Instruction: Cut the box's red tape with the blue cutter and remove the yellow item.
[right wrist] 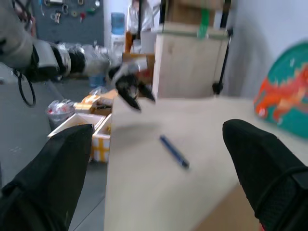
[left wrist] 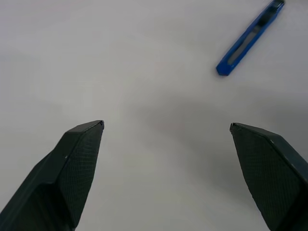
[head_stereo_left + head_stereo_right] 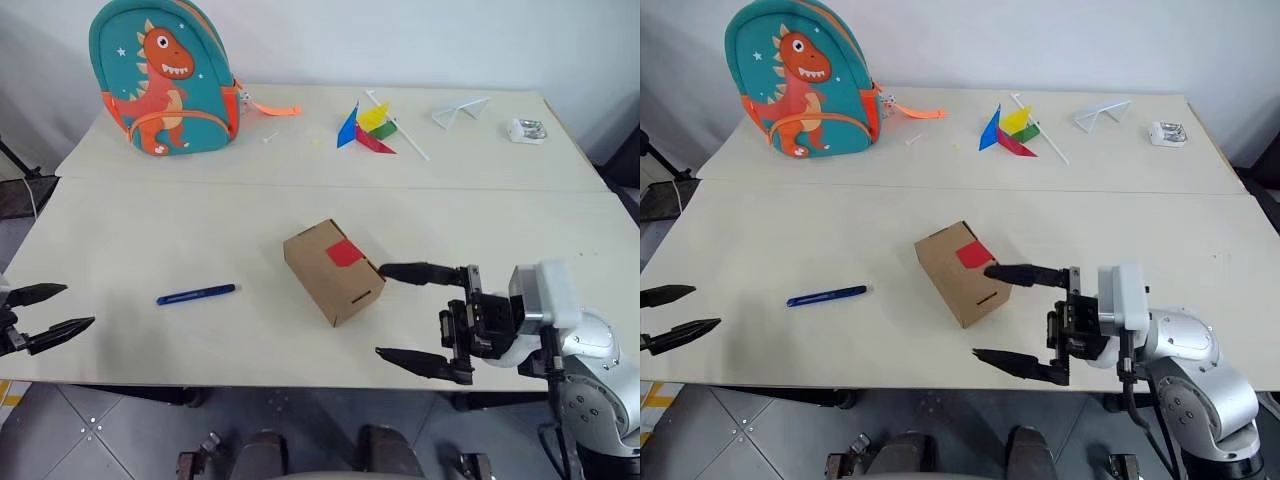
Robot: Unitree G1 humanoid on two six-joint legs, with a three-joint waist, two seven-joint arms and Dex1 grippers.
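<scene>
At the table's near edge, the left gripper (image 3: pixel 48 315) hangs wide open and empty, the right gripper (image 3: pixel 420 318) likewise, just beside the box (image 3: pixel 332 270). Red tape (image 3: pixel 345 252) is uncut; the blue cutter (image 3: pixel 196 294) lies flat between them. Best grasped mid-body, squarely across its length.

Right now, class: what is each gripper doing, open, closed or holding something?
Left gripper: open, holding nothing.
Right gripper: open, holding nothing, beside the cardboard box.
</scene>
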